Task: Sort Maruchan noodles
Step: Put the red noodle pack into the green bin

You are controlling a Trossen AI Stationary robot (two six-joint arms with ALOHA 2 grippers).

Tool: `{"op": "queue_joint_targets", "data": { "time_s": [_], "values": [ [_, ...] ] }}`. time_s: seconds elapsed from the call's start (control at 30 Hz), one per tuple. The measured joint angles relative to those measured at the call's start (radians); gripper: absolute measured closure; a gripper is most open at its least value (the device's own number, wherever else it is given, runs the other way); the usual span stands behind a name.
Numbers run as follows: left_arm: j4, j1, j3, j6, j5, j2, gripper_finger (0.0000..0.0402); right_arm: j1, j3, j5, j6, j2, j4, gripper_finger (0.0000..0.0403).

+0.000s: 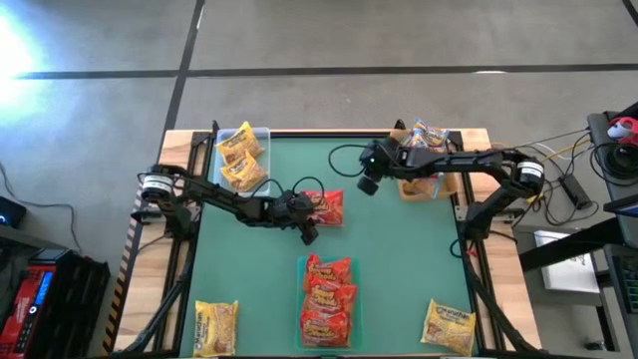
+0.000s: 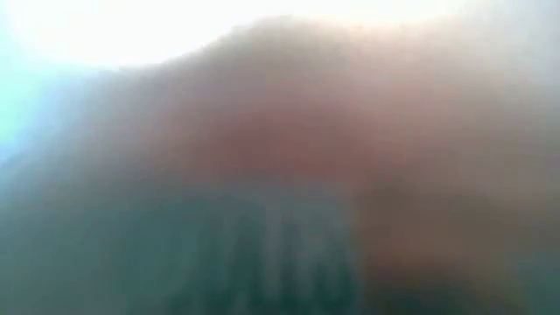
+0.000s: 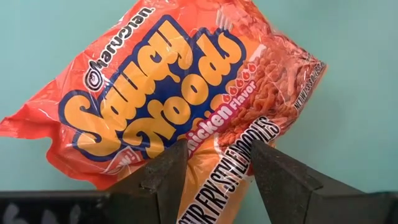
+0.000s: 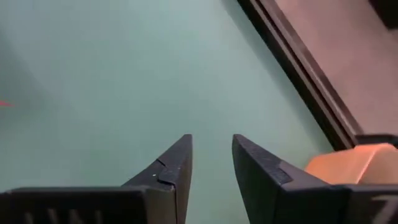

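Red-orange crinkly plastic fills the left wrist view: a Maruchan stir-fry packet [image 3: 186,93] lies flat on the green table mat [image 1: 399,249], just left of centre in the high view, and the left gripper [image 1: 307,221] is down on it. Its two dark fingers [image 3: 163,177] stand partly apart with the packet's near edge running between them; whether they have actually pinched the film or only straddle it I cannot tell.

The other noodles are spread about: a stack of red-orange packets [image 1: 326,299] in a tray at the near middle edge, two yellow packets [image 1: 240,158] in the clear tray [image 1: 261,134] at the far left corner, pale packets [image 1: 427,140] in the far right tray, and single yellow ones at the near left [image 1: 215,326] and near right [image 1: 449,324] corners.

The right gripper [image 1: 371,172] hovers over bare mat just beside the far right tray, fingers a little apart and holding nothing (its wrist view shows only mat, the table's edge and a corner of the tray).

The packet should be light, with a stiff brittle noodle block inside slick, rustling film. The crimped end seam or a loose corner looks the best place to hold; squeezing the middle could crack the block, and the smooth wrapper may slide out of a shallow pinch
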Motion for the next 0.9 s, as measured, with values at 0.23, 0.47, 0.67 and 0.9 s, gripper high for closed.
{"op": "queue_joint_targets", "data": {
  "time_s": [0.23, 0.47, 0.67, 0.9],
  "values": [
    [-0.002, -0.026, -0.003, -0.001, -0.010, 0.000, 0.0235, -0.023, 0.027, -0.114, 0.029, 0.001, -0.013, 0.0291],
    [-0.008, -0.049, -0.003, -0.009, -0.010, 0.000, 0.0235, -0.067, 0.056, -0.301, 0.121, 0.002, -0.019, 0.0255],
    [-0.007, -0.065, -0.007, -0.022, -0.025, 0.000, 0.0235, -0.068, 0.057, -0.372, 0.232, 0.002, 0.005, 0.0243],
    [0.008, -0.080, -0.024, -0.026, -0.044, -0.001, 0.0235, -0.068, 0.067, -0.391, 0.206, 0.006, 0.015, 0.0252]
  ]
}}
